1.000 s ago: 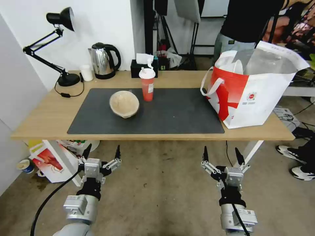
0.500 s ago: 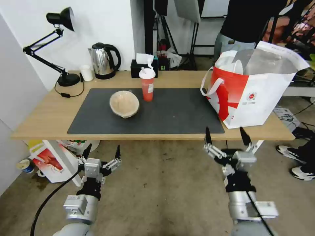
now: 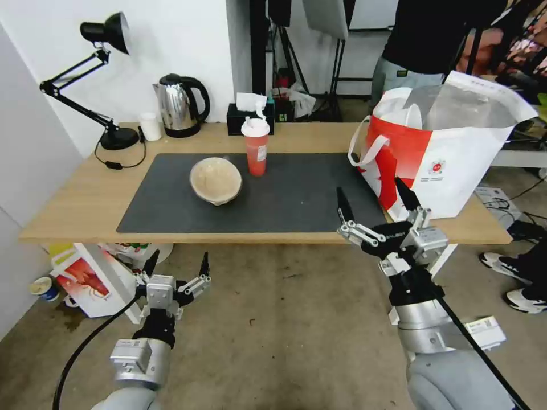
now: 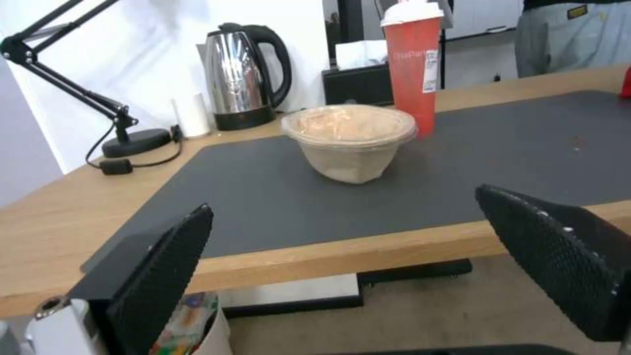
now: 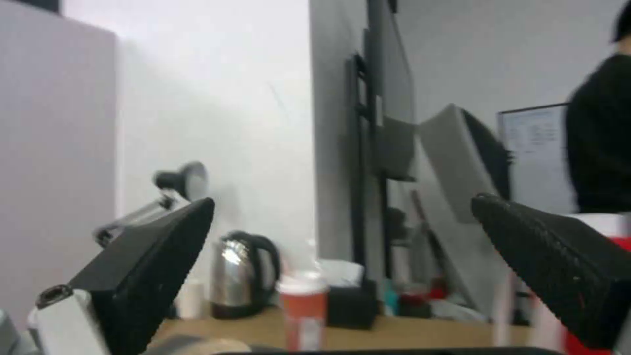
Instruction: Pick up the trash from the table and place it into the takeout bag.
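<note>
Right hand [image 3: 373, 202] raised at the near edge of the surface [image 3: 74, 199] beside the takeout bag [image 3: 450, 165], fingers apart, empty; left hand [image 3: 175, 265] low, also apart; drink cup [image 3: 256, 147] and beige bowl [image 3: 216, 180] ahead-left, between both.

A white wall [image 3: 171, 40] backs a black desk lamp [image 3: 102, 80] and steel kettle [image 3: 179, 105]; grey concrete floor [image 3: 285, 330].
</note>
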`<state>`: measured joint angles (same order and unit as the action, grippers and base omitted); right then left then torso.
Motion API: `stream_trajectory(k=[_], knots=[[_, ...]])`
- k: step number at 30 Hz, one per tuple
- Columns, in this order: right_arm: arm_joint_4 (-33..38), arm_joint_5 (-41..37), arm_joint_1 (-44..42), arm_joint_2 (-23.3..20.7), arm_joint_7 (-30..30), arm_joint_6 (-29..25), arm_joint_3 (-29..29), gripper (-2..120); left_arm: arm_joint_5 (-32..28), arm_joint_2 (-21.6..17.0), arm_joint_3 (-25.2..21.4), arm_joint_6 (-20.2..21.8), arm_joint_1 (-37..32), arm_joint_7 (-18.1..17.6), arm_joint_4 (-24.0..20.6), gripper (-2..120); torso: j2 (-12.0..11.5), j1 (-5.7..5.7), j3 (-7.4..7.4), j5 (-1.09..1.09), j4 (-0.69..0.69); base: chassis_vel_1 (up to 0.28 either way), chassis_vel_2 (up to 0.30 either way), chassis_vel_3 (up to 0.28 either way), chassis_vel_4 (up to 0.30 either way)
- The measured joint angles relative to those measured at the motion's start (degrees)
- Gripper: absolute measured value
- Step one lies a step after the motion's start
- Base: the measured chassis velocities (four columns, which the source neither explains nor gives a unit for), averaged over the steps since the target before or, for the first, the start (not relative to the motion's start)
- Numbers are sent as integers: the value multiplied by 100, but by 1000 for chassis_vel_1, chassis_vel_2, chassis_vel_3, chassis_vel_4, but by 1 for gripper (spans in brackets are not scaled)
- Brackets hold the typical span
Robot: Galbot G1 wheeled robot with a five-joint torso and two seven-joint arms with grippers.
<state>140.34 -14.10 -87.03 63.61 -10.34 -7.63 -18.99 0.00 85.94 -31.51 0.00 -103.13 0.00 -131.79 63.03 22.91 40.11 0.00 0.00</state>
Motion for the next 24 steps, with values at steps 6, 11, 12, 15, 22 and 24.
stream_trajectory(k=[6,11,12,15,22,24], knots=[[-543,-1379,1123,-427,521,163,194,100,0,0,0,0,0,0,0,100,0,1,0,-1,1,0,0,0,0],[-990,-2366,1933,-697,890,376,474,100,0,0,0,0,0,0,0,100,0,1,0,0,1,0,0,0,0],[-1087,-2593,2126,-738,949,451,525,100,0,0,0,0,0,0,0,100,0,2,0,0,2,0,0,0,0],[-1378,-3106,2614,-882,1139,782,670,100,0,0,0,0,0,0,0,100,0,1,0,-1,0,0,0,0,0],[-1966,-3857,3360,-1021,1276,1177,1075,100,0,0,0,0,0,0,1,100,-1,1,0,1,0,0,0,0,0],[-2070,-3916,3513,-1031,1280,1250,1158,100,0,0,0,0,0,0,0,100,0,1,0,1,0,0,0,0,0]])
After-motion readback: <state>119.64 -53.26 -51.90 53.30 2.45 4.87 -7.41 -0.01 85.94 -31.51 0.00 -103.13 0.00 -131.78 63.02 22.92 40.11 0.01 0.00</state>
